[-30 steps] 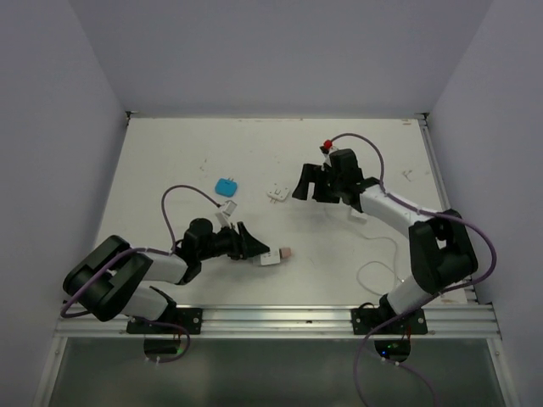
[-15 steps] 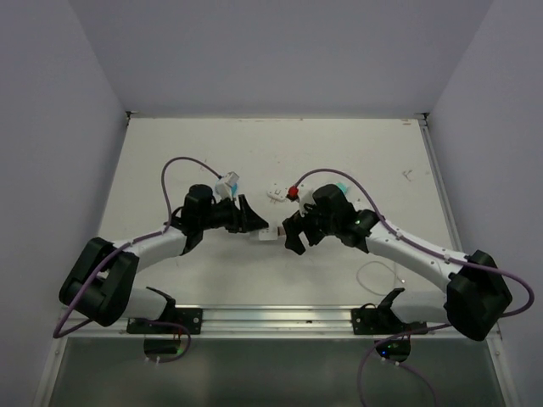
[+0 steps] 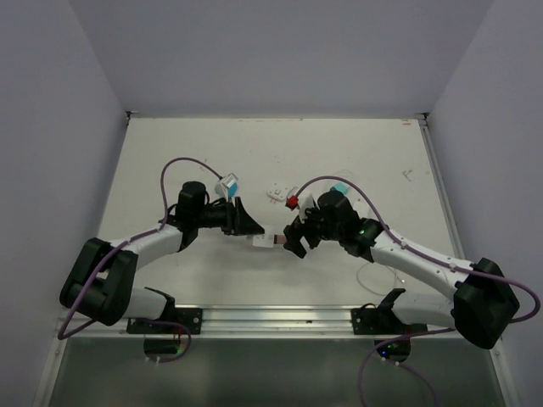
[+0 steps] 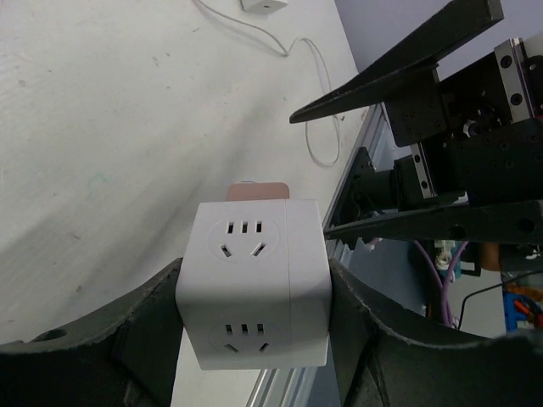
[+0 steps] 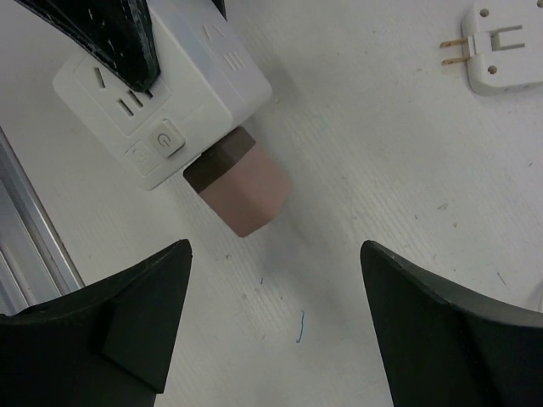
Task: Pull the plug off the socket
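Where the two arms meet over the white table, the left gripper clamps the white cube-like plastic multi-outlet socket. A pinkish-brown block plug sits in its face toward the right gripper.

Left wrist: black fingers press both sides of the socket, with bare table beyond.

Right wrist: a power-symbol button marks the socket. The fingers stand wide apart flanking the plug, touching nothing, and an aluminium rail runs near the socket.
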Controlling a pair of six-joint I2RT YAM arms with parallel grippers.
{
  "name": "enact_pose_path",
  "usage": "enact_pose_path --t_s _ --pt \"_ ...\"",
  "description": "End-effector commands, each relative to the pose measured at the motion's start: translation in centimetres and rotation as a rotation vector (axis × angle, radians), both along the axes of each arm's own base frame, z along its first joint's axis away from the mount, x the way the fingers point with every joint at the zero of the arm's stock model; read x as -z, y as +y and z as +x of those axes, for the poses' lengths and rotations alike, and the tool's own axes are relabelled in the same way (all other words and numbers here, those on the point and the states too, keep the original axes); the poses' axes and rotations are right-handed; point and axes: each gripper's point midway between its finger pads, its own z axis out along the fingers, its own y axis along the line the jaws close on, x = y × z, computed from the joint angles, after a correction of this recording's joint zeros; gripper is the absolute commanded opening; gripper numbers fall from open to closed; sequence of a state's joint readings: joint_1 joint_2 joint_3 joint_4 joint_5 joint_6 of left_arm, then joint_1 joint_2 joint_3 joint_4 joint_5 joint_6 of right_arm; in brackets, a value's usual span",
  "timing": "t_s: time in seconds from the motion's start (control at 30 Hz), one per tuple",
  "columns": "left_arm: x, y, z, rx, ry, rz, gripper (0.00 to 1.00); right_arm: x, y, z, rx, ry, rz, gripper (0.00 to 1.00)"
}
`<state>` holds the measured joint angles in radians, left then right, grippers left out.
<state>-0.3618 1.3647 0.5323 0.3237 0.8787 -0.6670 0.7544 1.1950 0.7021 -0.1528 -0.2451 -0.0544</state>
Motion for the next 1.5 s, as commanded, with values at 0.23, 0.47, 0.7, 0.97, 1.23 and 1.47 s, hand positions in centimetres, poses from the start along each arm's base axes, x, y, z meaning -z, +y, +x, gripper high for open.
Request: enact_pose_path --t_s 0.23,0.47,0.7,0.97,1.23,1.47 --pt "-2.9 -0.7 -1.4 0.105 -0.014 -0.147 0.0 -3.5 2.9 -2.1 -0.218 -0.069 0.167 0.85" --pt "-3.6 -0.9 -1.3 0.1 0.01 -0.177 0.0 -2.6 3.2 -2.2 -0.244 -0.061 0.153 0.84" --pt "-3.5 -1.0 -1.7 0.102 0.037 -0.193 0.0 -2.0 3.9 -1.9 -0.258 -0.063 0.138 0.79" --pt "-2.8 -1.0 -1.8 0.103 0.094 -0.198 0.0 -1.4 4.5 -1.8 -0.272 -0.07 0.113 0.62" --pt "-1.9 -1.0 -1.5 0.086 0.135 -0.174 0.17 -1.6 4.7 -1.7 -0.275 -0.089 0.121 0.15" --pt "-0.8 -0.9 -0.6 0.039 0.13 -0.12 0.56 -1.1 4.3 -1.8 -0.254 -0.087 0.123 0.0"
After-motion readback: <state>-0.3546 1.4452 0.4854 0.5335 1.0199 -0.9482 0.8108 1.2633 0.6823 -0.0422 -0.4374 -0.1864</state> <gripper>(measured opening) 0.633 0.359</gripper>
